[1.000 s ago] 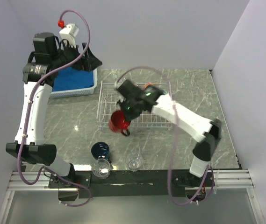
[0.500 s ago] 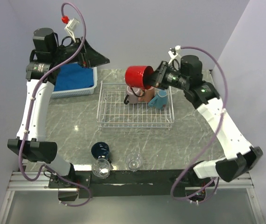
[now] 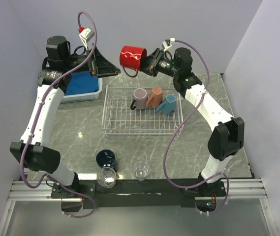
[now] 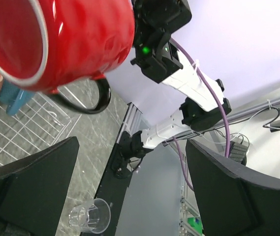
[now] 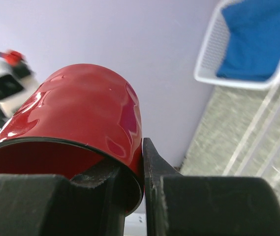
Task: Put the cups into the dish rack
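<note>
From above, the right pincer [image 3: 148, 63] is clamped tight on the rim of the red mug [image 3: 132, 56], which lies on its side in the air, above and behind the far left corner of the dish rack [image 3: 111, 129], handle hanging down. The left pincer [image 3: 108, 66] is spread wide, holds nothing, and sits just left of the mug. In the rack's far right part are a mauve mug [image 3: 140, 97], a salmon-orange mug [image 3: 154, 97] and a light-blue mug [image 3: 168, 104]. On the worktop [image 3: 71, 132], near its front edge, stand a navy mug [image 3: 106, 158], a clear glass [image 3: 107, 176] and a second clear glass [image 3: 141, 172]. A white basket [image 3: 83, 95] holding blue cloth [image 3: 80, 83] sits left of the rack. The left wrist view shows the red mug [image 4: 80, 39] close up, beyond the parted black fingers [image 4: 26, 191]. The right wrist view shows both fingers [image 5: 154, 172] pinching the mug's wall [image 5: 80, 118], one inside, one outside.
</note>
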Action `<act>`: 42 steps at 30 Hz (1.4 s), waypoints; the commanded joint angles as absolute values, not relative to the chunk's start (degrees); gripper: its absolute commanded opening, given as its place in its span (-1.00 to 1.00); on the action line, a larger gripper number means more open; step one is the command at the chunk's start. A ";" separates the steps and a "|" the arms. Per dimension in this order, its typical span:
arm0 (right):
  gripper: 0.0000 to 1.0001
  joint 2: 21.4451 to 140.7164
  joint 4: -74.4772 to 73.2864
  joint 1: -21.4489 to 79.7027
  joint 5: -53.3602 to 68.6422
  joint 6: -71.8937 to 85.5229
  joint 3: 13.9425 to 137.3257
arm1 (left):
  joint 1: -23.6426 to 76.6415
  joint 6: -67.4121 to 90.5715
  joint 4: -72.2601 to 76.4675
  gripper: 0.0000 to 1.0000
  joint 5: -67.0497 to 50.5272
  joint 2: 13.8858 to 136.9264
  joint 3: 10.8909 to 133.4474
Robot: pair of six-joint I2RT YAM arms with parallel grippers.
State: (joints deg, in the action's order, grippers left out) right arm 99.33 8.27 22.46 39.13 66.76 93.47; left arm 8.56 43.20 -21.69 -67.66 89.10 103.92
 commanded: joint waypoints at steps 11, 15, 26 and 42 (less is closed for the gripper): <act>-1.00 101.07 21.01 24.43 41.84 72.42 100.99 | 14.59 45.00 -16.44 0.93 -60.21 91.30 105.72; -1.00 101.95 21.88 25.14 42.01 73.12 100.55 | 17.31 46.93 -15.12 0.93 -57.23 93.69 111.43; -1.00 101.78 22.24 25.84 42.63 73.56 97.65 | 19.34 49.13 -12.40 0.72 -52.29 96.06 112.67; -0.86 100.20 17.15 26.28 44.38 71.64 93.17 | 12.05 48.34 -12.57 -0.98 -54.04 94.40 111.28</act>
